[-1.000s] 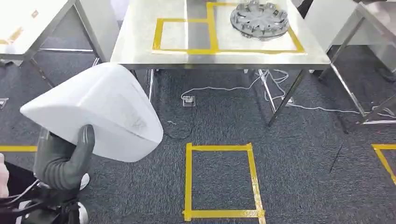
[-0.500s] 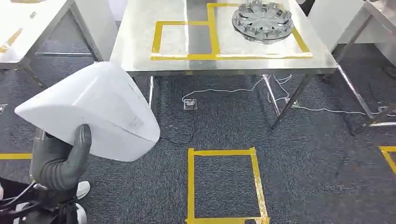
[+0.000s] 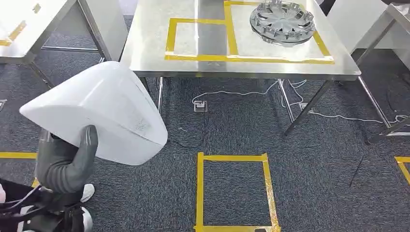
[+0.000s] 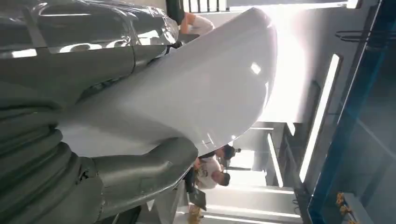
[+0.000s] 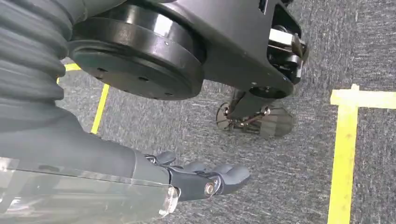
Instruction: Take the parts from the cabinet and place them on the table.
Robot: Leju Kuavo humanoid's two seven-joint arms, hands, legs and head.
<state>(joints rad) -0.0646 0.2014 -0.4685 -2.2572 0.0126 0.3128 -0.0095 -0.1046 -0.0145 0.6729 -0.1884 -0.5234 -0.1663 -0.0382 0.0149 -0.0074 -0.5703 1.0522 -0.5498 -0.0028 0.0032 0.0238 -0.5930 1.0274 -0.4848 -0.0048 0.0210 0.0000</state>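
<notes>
My left hand [image 3: 65,162] grips a large white rounded shell part [image 3: 106,113] from below, holding it up at the lower left of the head view. In the left wrist view the thumb [image 4: 140,172] presses against the white part [image 4: 201,88]. Ahead stands a steel table [image 3: 150,38] marked with yellow tape rectangles [image 3: 198,36]. A round silver finned part [image 3: 283,21] lies in the right-hand rectangle. My right hand [image 5: 205,179] hangs over the grey carpet with its fingers stretched out and nothing in them.
A yellow tape square [image 3: 234,191] marks the carpet in front of the table. White cables [image 3: 241,92] and a floor socket lie under it. Other steel tables stand at far left [image 3: 29,24] and far right [image 3: 387,24]. A person [image 4: 210,170] is in the background.
The whole head view has shifted: the table now sits further right and slightly lower in the picture, so the camera moved. The white part stays held in my left hand.
</notes>
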